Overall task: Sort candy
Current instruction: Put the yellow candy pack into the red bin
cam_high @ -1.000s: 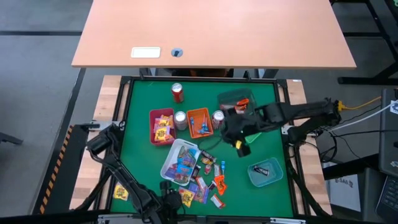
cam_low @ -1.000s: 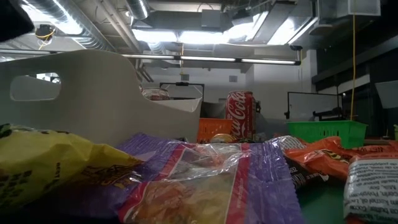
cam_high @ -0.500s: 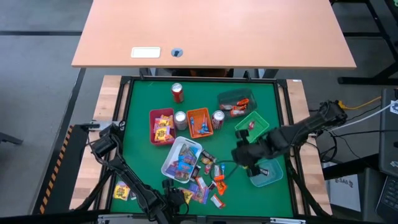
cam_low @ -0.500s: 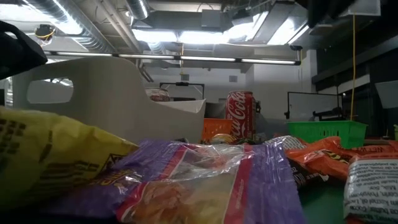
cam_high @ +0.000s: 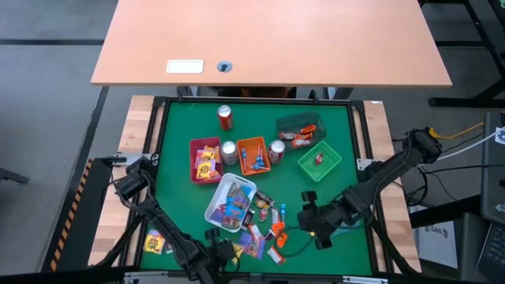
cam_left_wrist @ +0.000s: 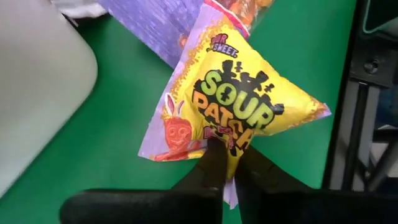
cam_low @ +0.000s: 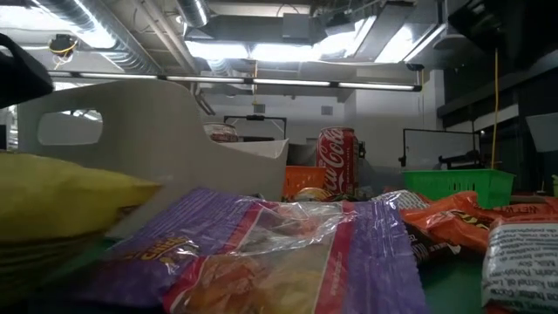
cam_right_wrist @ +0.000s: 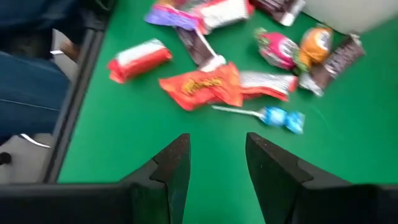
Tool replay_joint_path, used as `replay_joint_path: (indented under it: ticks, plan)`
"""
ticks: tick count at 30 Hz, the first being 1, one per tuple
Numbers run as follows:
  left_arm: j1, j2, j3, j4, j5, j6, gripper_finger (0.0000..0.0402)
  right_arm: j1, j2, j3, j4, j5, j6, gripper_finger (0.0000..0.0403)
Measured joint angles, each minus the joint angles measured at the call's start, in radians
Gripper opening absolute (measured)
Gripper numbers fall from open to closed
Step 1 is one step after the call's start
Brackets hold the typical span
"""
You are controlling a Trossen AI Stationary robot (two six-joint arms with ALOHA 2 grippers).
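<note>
Candy lies in a loose pile (cam_high: pixel 264 229) on the green table near its front edge. My left gripper (cam_high: pixel 224 252) is at the pile's left end, shut on a yellow Sour Patch bag (cam_left_wrist: pixel 249 106). The bag overlaps a purple wrapper (cam_left_wrist: pixel 168 134) and shows at the low view's left (cam_low: pixel 61 205). My right gripper (cam_high: pixel 313 226) is open at the pile's right side, with nothing between its fingers (cam_right_wrist: pixel 214 158). Ahead of it lie an orange wrapper (cam_right_wrist: pixel 202 87), a blue lollipop (cam_right_wrist: pixel 280 118) and a red-and-white sweet (cam_right_wrist: pixel 140 59). My left gripper pinches the yellow bag by its near edge (cam_left_wrist: pixel 227 146) between its two fingers, which come down at it steeply from the table's left side. The rest of the bag spreads out past the fingertips over the purple wrapper; whether it is lifted clear I cannot tell.
A white tray (cam_high: pixel 229 201) stands just beyond the pile. Farther back are a pink tray (cam_high: pixel 205 162), an orange tray (cam_high: pixel 252 154), a dark tray (cam_high: pixel 298 128), a green tray (cam_high: pixel 319 160), a red can (cam_high: pixel 225 117) and two silver cans (cam_high: pixel 229 151).
My left gripper has shut and taken hold of the yellow bag, whose near end has risen and flattened out in the low view. My right gripper has gone from beside the green tray toward the table's near edge, to the pile's right side, staying open.
</note>
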Motion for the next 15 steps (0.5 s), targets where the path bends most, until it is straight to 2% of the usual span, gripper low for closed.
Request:
replay_joint_path:
  ticks: [7, 15]
  plan:
    - [-0.008, -0.021, 0.02, -0.008, 0.041, -0.013, 0.0001, 0.027, 0.0, -0.064, 0.157, -0.001, 0.006, 0.0154]
    - [-0.009, -0.025, 0.157, -0.051, 0.086, 0.048, 0.0001, 0.023, 0.001, -0.089, 0.224, 0.005, 0.162, 0.0154]
